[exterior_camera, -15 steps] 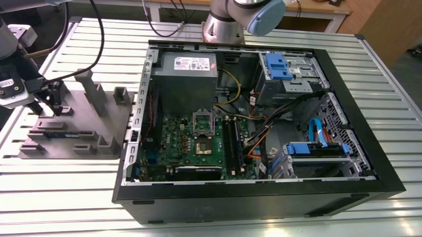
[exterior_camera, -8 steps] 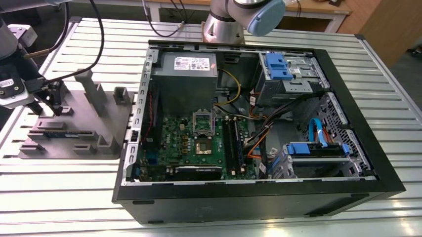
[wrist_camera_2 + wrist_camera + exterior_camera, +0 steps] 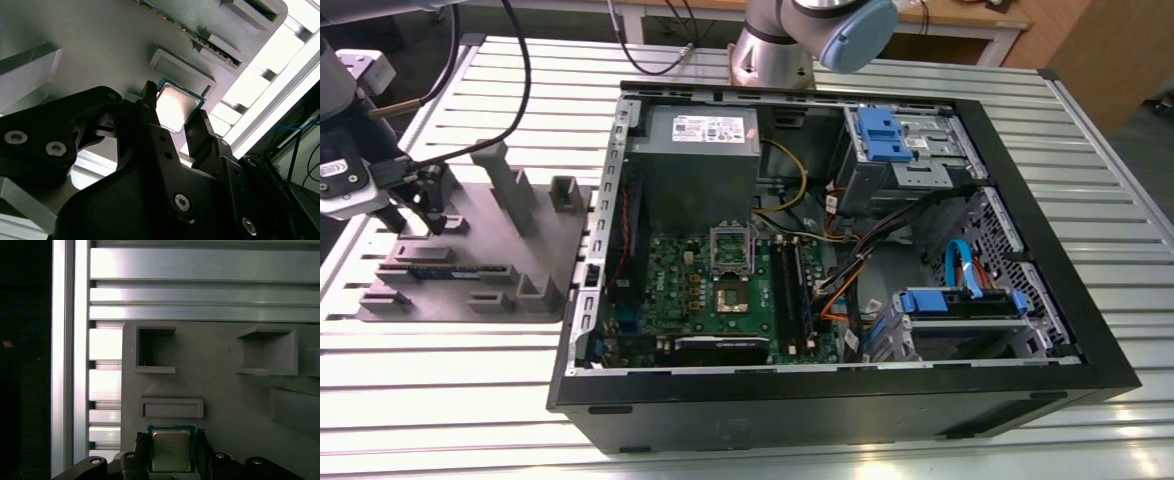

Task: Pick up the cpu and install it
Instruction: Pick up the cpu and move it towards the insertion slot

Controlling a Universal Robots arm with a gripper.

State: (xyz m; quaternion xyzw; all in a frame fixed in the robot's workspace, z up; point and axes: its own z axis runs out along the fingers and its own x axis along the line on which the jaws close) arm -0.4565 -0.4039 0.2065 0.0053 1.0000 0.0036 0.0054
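The gripper [image 3: 430,215] hangs over the grey moulded tray [image 3: 480,235] at the exterior view's left, well apart from the open computer case [image 3: 1067,330] and its motherboard socket [image 3: 730,292]. In both wrist views its black fingers [image 3: 150,117] are drawn in narrow against opposite edges of the cpu [image 3: 176,106] [image 3: 171,450], clasping it. I cannot tell whether the chip is clear of the tray.

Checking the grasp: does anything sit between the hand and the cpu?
Nothing visible. In both wrist views the cpu is right at the hand, the tray behind it, with no cable or part between them.
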